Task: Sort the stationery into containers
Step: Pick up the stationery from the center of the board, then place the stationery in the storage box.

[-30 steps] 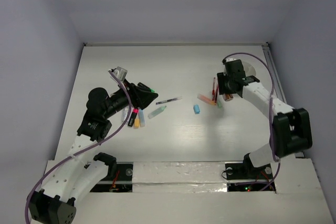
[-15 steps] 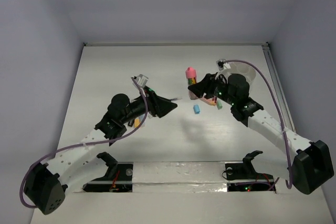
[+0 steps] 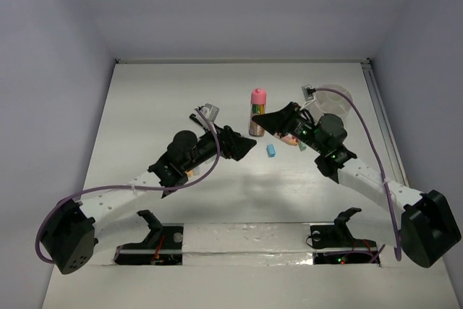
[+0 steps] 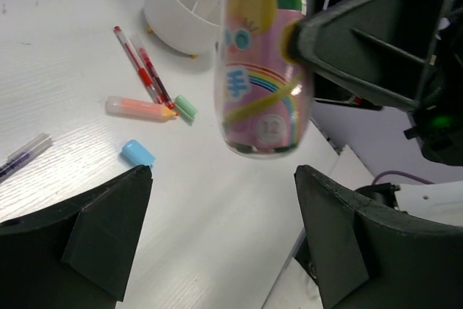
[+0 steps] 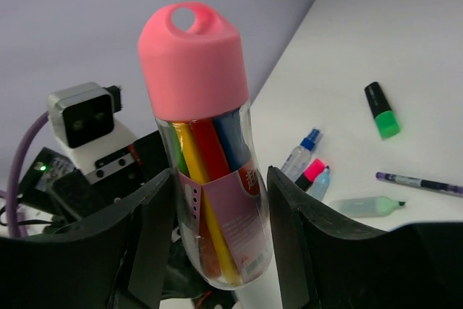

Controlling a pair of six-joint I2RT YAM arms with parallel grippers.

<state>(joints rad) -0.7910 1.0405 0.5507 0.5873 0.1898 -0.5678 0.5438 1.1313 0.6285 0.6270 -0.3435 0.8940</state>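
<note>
White table [image 3: 145, 92]: right hand [image 5: 221, 222] grips pink-capped marker tube [image 3: 256, 112]; left hand [image 4: 221, 179] spread open facing it; blue eraser [image 3: 271, 150] nearby.

Two white arms [image 3: 108, 199] [image 3: 365, 179] w/ blk joints [image 3: 181, 147], blk claws [image 3: 246, 147] [image 3: 269, 121] (purple cable [image 3: 352, 99] per arm).

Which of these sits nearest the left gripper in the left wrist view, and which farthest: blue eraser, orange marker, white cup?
1. Nearest: blue eraser, on the table just beyond the left gripper, toward the picture's left.
2. Next: orange marker, lying right behind the eraser.
3. Farthest: white cup, top of the view, past the red pens.
</note>
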